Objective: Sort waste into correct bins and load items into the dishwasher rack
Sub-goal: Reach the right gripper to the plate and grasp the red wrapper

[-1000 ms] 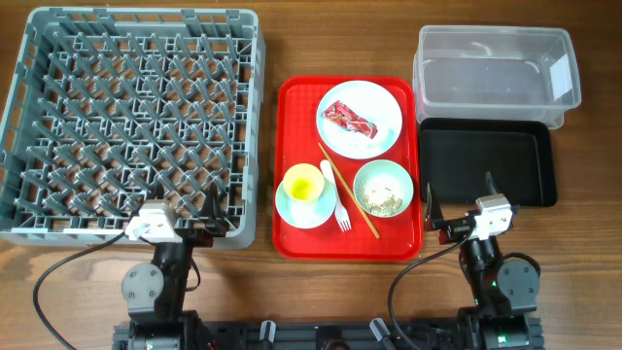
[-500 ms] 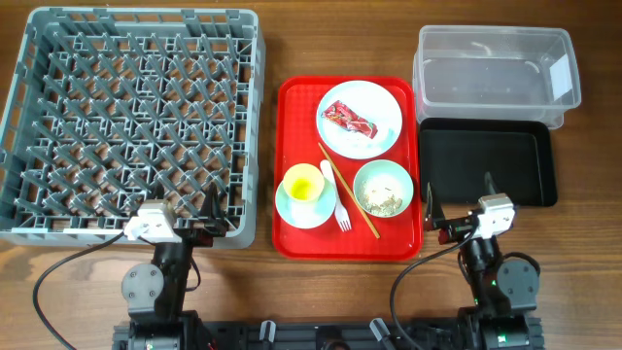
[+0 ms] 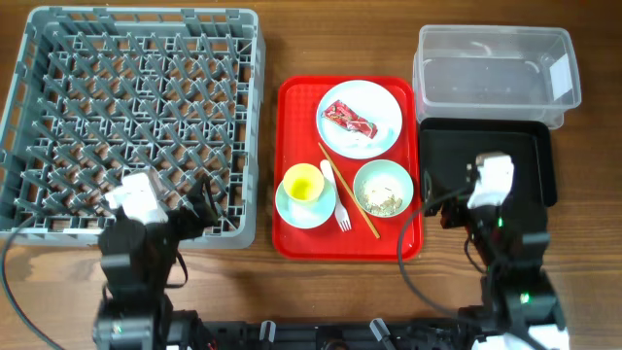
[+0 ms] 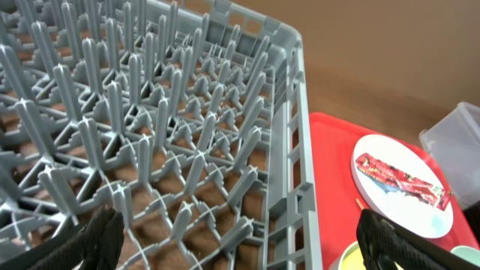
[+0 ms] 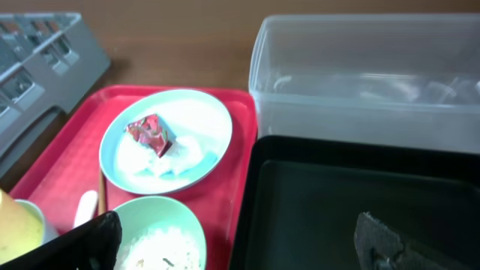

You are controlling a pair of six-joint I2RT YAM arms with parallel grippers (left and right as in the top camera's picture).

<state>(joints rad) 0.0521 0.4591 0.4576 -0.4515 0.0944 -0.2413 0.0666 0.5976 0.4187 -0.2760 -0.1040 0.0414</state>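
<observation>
Left gripper [image 4: 240, 236] is open wide and holds nothing. It hangs over the near right corner of the rack [image 3: 248, 126], with the pegs right under it. The rack's right wall stands between it and the red tray [image 3: 296, 238]. Right gripper [image 5: 240, 244] is open wide too, with nothing in it. It hangs over the left part of the black tray [image 3: 539, 146], and the clear box [image 3: 491, 73] sits just behind that tray, touching it. The red tray lies on the table [image 3: 282, 39] between the rack and the black tray. On it, at the back, is the plate [image 3: 389, 122] with the red wrapper [image 3: 348, 118] and the white tissue [image 5: 176, 157] lying together. In front of the plate is the bowl [image 3: 363, 175] with rice [image 3: 381, 199] in it. To its left the yellow cup [image 3: 302, 182] stands on the saucer [image 3: 292, 212]. The fork [image 3: 337, 206] lies just beside the saucer. The chopsticks [image 3: 350, 194] lie slanted between the fork and the bowl.
</observation>
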